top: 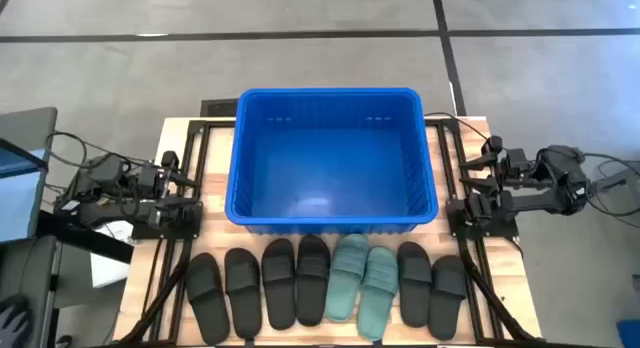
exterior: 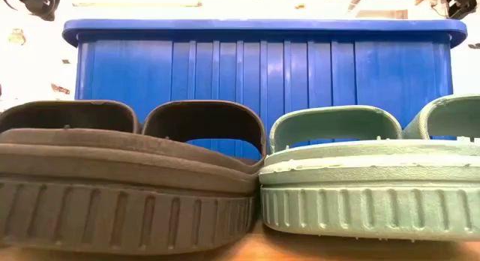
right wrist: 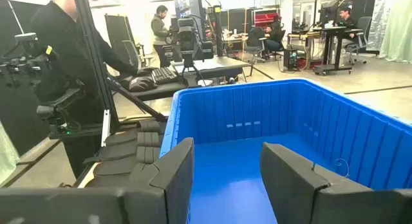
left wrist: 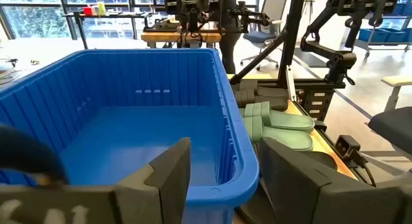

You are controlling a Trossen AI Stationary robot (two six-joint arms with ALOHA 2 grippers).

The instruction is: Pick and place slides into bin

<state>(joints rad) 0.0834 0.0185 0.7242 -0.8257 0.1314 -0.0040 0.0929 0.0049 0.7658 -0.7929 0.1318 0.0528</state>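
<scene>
Nearest to the low camera lie a black slide [exterior: 127,178] and a teal slide [exterior: 367,178], heel to the lens and touching side by side, with the blue wall behind them. The largest thing is the bin [top: 332,223], a blue crate that stands in the middle of the desk [top: 150,288], and nothing lies inside it. In front of it, along the near edge of the desk, the slides [top: 330,278] lie in one row, eight of them: four black ones on the left, two teal ones after these, two more black ones on the right, each close to its neighbour. The left hand [left wrist: 222,179] waits at the left side of the bin, its fingers spread and pinching nothing; the right hand [right wrist: 225,179] waits at the right side, also spread with nothing between its fingers. I judge that the task is at its very beginning, as no slide is in the bin. The next move calls for one arm to reach down to an outer slide, close around its strap or its side, lift it over the rim and let it fall inside.
</scene>
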